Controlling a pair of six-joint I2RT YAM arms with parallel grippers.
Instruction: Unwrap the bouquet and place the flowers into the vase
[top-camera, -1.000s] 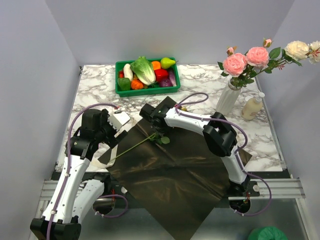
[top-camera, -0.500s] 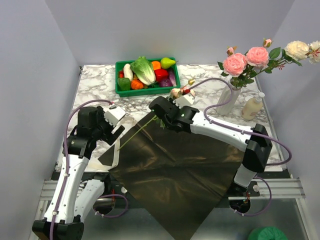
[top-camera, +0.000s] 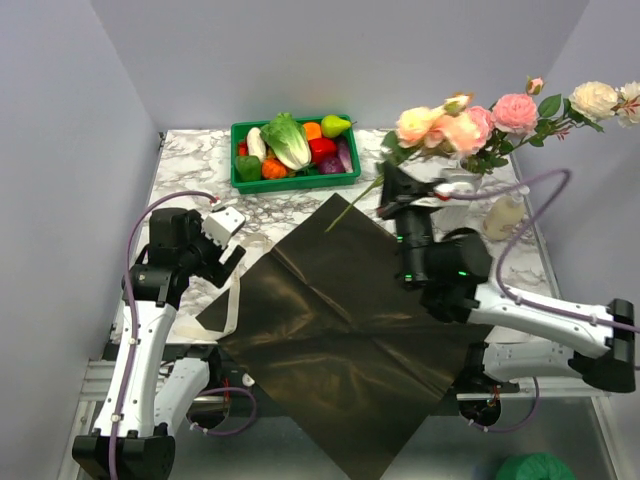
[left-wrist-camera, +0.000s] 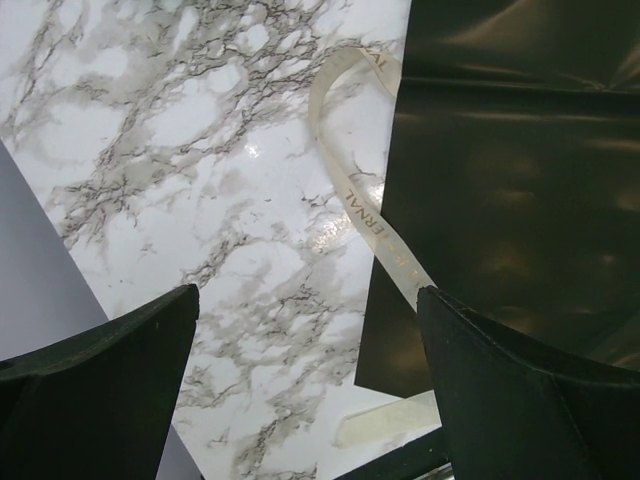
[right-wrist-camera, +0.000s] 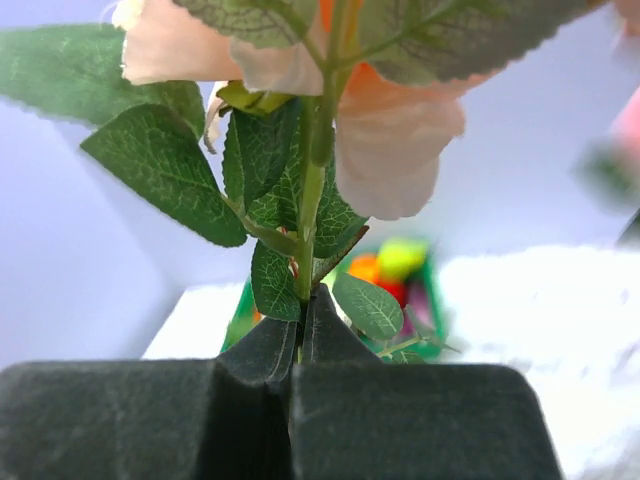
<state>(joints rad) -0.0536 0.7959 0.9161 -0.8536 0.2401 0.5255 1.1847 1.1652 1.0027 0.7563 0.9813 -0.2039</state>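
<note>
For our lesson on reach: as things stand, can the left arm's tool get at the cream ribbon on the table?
Probably yes. The left tool hangs open above the ribbon, which lies uncovered on the marble table along the edge of the dark paper, with nothing in between.

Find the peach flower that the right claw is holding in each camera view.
Top external: peach flower upper middle, stem slanting down-left through the right claw.
Left wrist: not in it; only ribbon and dark paper.
Right wrist: centre, stem rising from the shut claw, bloom at top.
Shared landmark: green tray, left of the flower from above, blurred behind the stem at the right wrist.
</note>
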